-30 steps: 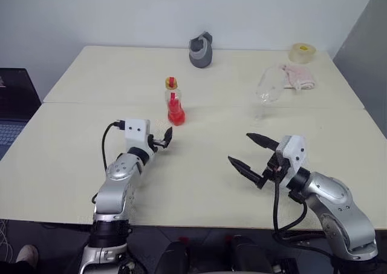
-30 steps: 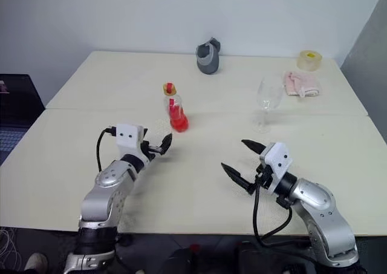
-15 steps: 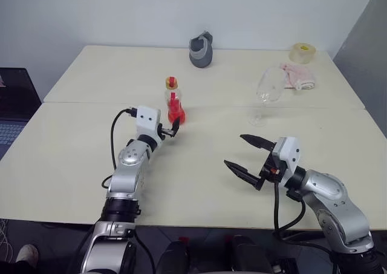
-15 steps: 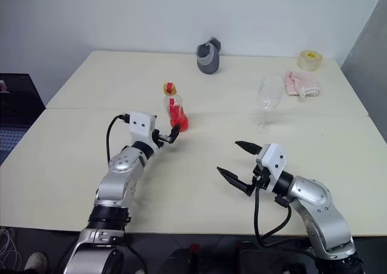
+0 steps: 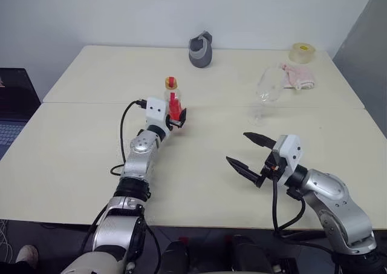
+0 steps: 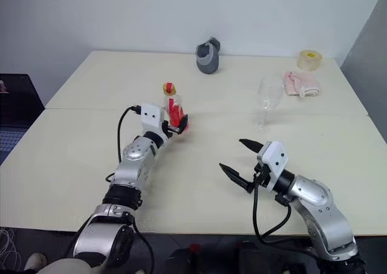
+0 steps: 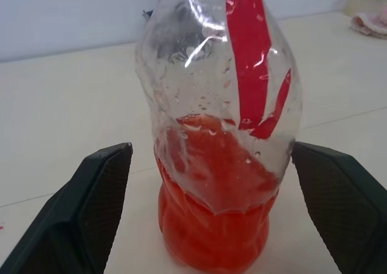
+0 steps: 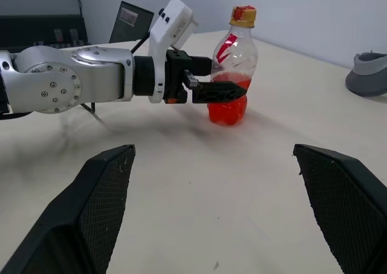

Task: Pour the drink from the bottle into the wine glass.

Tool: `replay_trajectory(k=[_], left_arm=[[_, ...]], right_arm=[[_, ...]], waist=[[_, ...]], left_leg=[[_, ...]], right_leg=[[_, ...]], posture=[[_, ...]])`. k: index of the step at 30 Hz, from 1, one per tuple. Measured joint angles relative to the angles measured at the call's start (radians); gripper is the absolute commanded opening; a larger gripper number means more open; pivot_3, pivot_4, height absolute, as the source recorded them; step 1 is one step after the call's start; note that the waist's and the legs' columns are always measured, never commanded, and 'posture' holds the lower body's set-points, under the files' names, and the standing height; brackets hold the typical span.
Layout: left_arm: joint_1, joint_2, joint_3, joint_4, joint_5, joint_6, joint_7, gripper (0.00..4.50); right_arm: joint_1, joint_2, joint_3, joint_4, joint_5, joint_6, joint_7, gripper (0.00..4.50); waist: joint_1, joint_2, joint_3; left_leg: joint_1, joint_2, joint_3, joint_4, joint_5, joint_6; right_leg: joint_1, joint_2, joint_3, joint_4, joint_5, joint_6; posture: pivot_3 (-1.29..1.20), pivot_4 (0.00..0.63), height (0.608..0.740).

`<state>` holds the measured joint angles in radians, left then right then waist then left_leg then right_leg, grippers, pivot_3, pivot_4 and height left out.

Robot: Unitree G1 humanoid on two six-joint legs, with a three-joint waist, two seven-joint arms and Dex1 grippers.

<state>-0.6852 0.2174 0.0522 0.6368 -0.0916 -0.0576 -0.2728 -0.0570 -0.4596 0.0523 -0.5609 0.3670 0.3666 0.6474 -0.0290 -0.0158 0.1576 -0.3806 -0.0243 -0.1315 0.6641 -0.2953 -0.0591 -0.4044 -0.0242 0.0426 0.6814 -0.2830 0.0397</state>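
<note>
The bottle (image 5: 173,101) stands upright at the table's middle left, yellow-red cap on, with the red drink (image 7: 211,225) filling its bulbous lower part. My left gripper (image 5: 178,118) is open and level, and its fingers (image 7: 84,213) flank the bottle's base with a gap on each side. The right wrist view shows one black finger crossing in front of the bottle (image 8: 233,62). The wine glass (image 5: 265,92) stands upright at the right. My right gripper (image 5: 237,147) hangs open in front of the glass, pointing left, with nothing in it.
A grey jug (image 5: 201,50) sits at the back centre. A tape roll (image 5: 302,52) and a pink cloth (image 5: 297,75) lie at the back right. A laptop (image 5: 12,104) is past the table's left edge. A seam (image 5: 91,103) runs across the table.
My left arm has stretched forward and rightward, bringing its open fingers from short of the bottle to either side of its base. The right gripper has stayed put.
</note>
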Motion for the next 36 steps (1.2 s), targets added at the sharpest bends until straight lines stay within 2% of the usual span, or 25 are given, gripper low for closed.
replay_trajectory(k=[7,13,16,22,24,30,33,36], left_arm=[[-0.116,-0.019,0.023,0.233,0.01,-0.145,0.027,4.46],[-0.166,-0.036,0.033,0.331,0.016,-0.22,0.038,4.46],[-0.169,-0.039,0.036,0.359,0.014,-0.25,0.023,3.83],[-0.17,-0.037,0.055,0.371,0.01,-0.281,0.016,2.01],[-0.17,-0.035,0.057,0.371,0.01,-0.281,0.016,1.54],[-0.17,-0.019,0.062,0.372,0.016,-0.281,0.007,1.4],[-0.162,-0.012,0.058,0.339,0.015,-0.271,-0.036,1.4],[-0.13,-0.001,0.029,0.214,0.003,-0.222,-0.134,1.4]], right_arm=[[0.008,-0.004,0.001,-0.028,0.001,0.025,-0.018,4.5],[0.008,-0.006,0.001,-0.033,0.008,0.04,-0.023,4.5],[0.009,-0.009,0.001,-0.034,0.009,0.044,-0.027,4.5],[0.01,-0.011,0.001,-0.034,0.009,0.055,-0.039,4.5],[0.009,-0.01,0.001,-0.034,0.009,0.056,-0.042,4.5],[-0.015,0.001,0.002,-0.029,0.008,0.064,-0.061,4.5],[-0.089,0.011,0.009,0.001,-0.014,0.124,-0.116,4.5],[-0.204,0.046,0.009,0.028,-0.001,0.219,-0.166,4.5]], waist=[[0.0,0.0,0.0],[-0.001,0.0,0.0],[-0.001,0.0,0.0],[-0.001,0.0,0.0],[-0.002,0.0,0.0],[-0.004,0.0,0.0],[-0.004,0.0,0.0],[-0.004,0.0,0.0]], left_leg=[[0.0,0.0,0.0,0.0,0.0,0.0],[0.0,0.0,0.0,0.0,0.0,0.0],[0.0,0.0,0.001,0.0,0.0,0.0],[0.0,0.0,0.0,0.0,0.0,0.0],[0.0,0.0,0.0,0.0,0.0,0.0],[0.0,0.0,0.0,0.0,0.0,0.0],[-0.001,0.0,0.0,0.001,0.0,0.0],[-0.001,0.0,-0.001,0.0,0.0,-0.001]], right_leg=[[0.0,0.0,-0.001,0.0,0.0,0.0],[0.0,0.0,0.0,0.0,0.0,0.0],[0.0,0.0,0.0,0.0,0.0,0.0],[0.0,0.0,0.0,0.0,0.0,0.0],[0.0,0.0,0.0,0.0,0.0,0.0],[0.0,0.0,0.0,0.001,0.0,0.0],[-0.001,0.0,0.0,0.001,0.0,0.0],[-0.001,0.0,-0.001,0.001,0.0,0.0]], posture=[[0.0,0.15,0.74],[0.0,0.15,0.74],[0.0,0.15,0.74],[0.0,0.15,0.74],[0.0,0.15,0.74],[0.0,0.15,0.74],[0.0,0.15,0.74],[0.0,0.15,0.74]])
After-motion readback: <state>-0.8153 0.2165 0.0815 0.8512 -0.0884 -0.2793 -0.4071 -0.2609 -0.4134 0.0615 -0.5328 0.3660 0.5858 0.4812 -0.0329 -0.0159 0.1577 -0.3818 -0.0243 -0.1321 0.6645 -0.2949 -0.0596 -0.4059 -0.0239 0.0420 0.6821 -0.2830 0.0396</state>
